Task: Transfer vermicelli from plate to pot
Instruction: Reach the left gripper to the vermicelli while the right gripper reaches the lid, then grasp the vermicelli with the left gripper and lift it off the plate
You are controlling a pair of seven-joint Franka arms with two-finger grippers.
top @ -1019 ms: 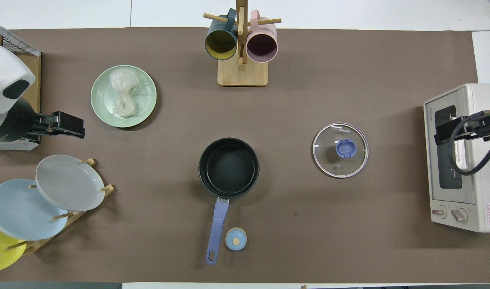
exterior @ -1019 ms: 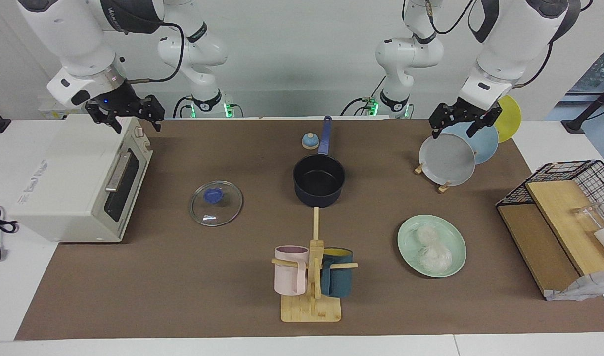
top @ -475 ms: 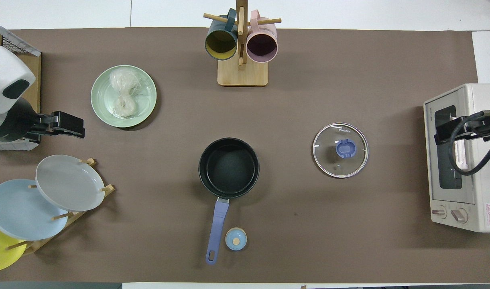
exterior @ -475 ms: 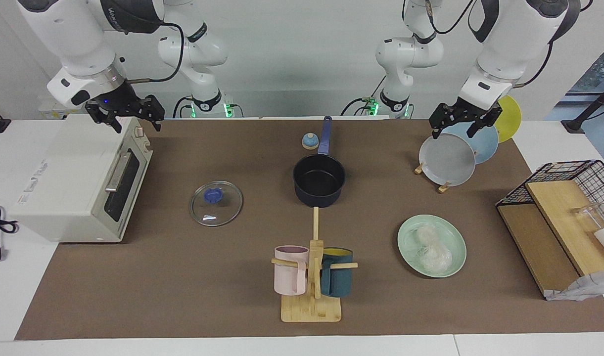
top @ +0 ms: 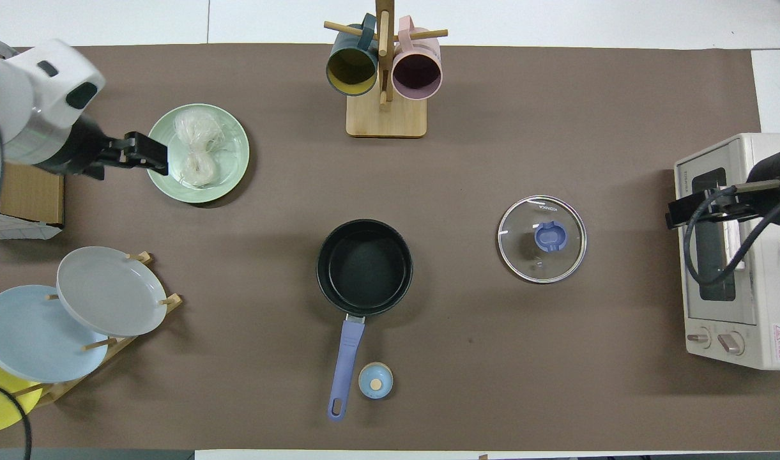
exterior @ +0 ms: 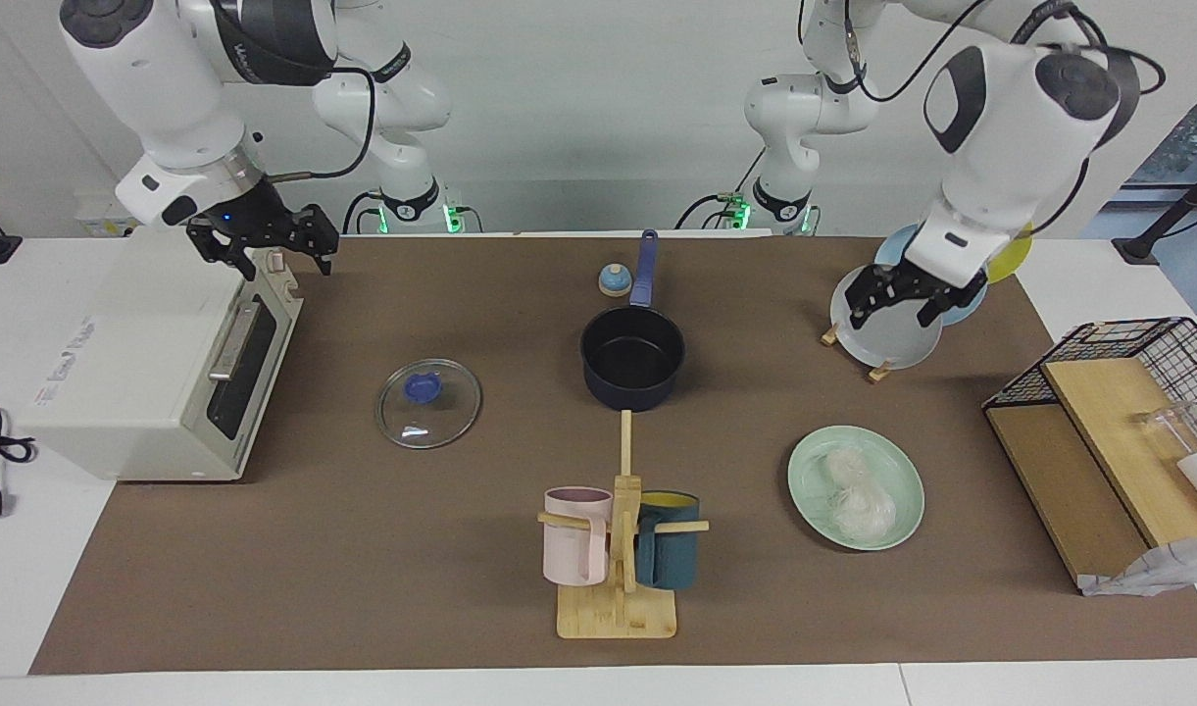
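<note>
Vermicelli (exterior: pixel 858 495), two nests, one plate (exterior: pixel 809 459)

**Robot lab staged as a kitchen**

Clearly a test lab rather than a home: two white arms bolted at one edge of a white counter (exterior: pixel 29 588) under a brown paper mat (exterior: pixel 363 549), cables trailing along a bare white wall. Kitchen props laid out in tidy order: toaster oven (exterior: pixel 147 373), saucepan (exterior: pixel 632 368), glass lid (exterior: pixel 428 403), mug tree (exterior: pixel 620 549), plate rack (exterior: pixel 887 319), wire basket (exterior: pixel 1137 343).
</note>
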